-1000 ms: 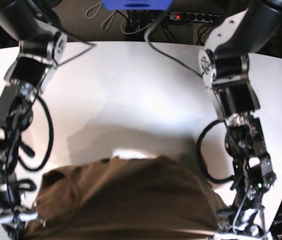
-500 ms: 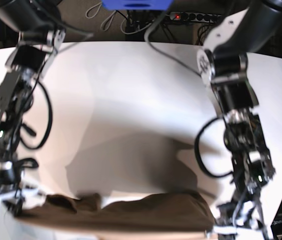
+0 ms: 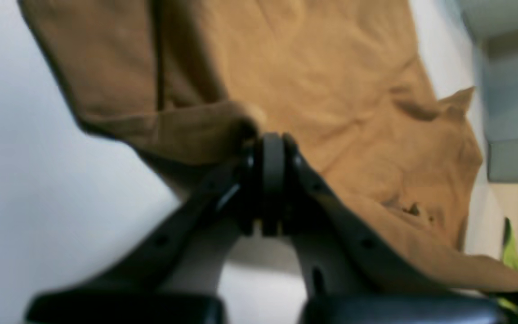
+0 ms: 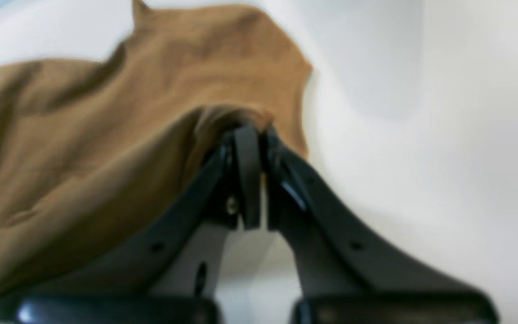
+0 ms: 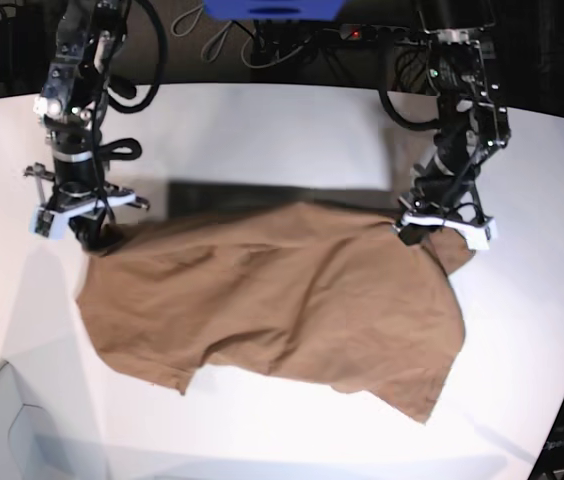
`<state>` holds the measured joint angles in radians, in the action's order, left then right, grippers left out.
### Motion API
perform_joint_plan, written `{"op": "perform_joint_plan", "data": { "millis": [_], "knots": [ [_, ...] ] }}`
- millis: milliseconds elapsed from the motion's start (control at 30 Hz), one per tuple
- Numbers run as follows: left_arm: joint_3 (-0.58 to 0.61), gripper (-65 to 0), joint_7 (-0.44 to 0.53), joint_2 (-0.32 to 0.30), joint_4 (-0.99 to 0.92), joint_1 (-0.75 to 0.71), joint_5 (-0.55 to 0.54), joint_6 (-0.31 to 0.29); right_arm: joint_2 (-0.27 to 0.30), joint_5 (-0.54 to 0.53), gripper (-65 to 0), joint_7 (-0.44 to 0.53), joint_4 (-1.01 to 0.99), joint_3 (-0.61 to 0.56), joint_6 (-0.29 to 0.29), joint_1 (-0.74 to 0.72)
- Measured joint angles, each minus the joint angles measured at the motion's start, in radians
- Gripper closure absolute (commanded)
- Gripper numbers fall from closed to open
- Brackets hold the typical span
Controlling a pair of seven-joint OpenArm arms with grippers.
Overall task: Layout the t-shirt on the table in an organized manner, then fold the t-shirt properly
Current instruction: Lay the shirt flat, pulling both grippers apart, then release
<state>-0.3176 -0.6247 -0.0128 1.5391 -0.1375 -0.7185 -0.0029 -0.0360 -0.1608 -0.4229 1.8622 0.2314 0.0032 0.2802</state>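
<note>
On the table [image 5: 262,130], the t-shirt [image 5: 282,300] is lying mostly spread, its far edge lifted at two corners. My left gripper [image 5: 440,225] and right gripper [image 5: 82,215] are each pinching a bunch of that edge, jaws clamped on fabric. I am judging the cloth light, limp, prone to wrinkling and slipping out of a thin pinch; hem corners and shoulder seams look the best holds. Beyond the table, cables [image 5: 212,25] are hanging; nothing is blocking the shirt.
</note>
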Motion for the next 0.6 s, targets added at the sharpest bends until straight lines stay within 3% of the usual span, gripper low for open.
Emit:
{"op": "perform_joint_plan", "data": {
  "millis": [233, 500, 533, 600],
  "knots": [
    [0.0, -2.1, 0.0, -0.047, -0.031, -0.042, -0.085, 0.0, -0.009, 0.003, 0.0, 0.002, -0.049, 0.0, 0.0, 0.052],
    [-0.007, -27.6, -0.095, -0.077, -0.02, -0.056, -0.185, -0.001, 0.014, 0.003, 0.0, -0.005, -0.098, -0.004, 0.0, 0.053],
    [-0.007, -29.0, -0.105, -0.078, -0.011, -0.057, -0.19, -0.001, 0.025, 0.003, 0.0, -0.002, -0.098, -0.005, 0.009, 0.053],
    [-0.007, -29.9, -0.096, -0.077, 0.026, -0.077, -0.196, -0.001, 0.025, 0.007, -4.9, 0.0, -0.098, 0.006, 0.085, 0.056]
  ]
}}
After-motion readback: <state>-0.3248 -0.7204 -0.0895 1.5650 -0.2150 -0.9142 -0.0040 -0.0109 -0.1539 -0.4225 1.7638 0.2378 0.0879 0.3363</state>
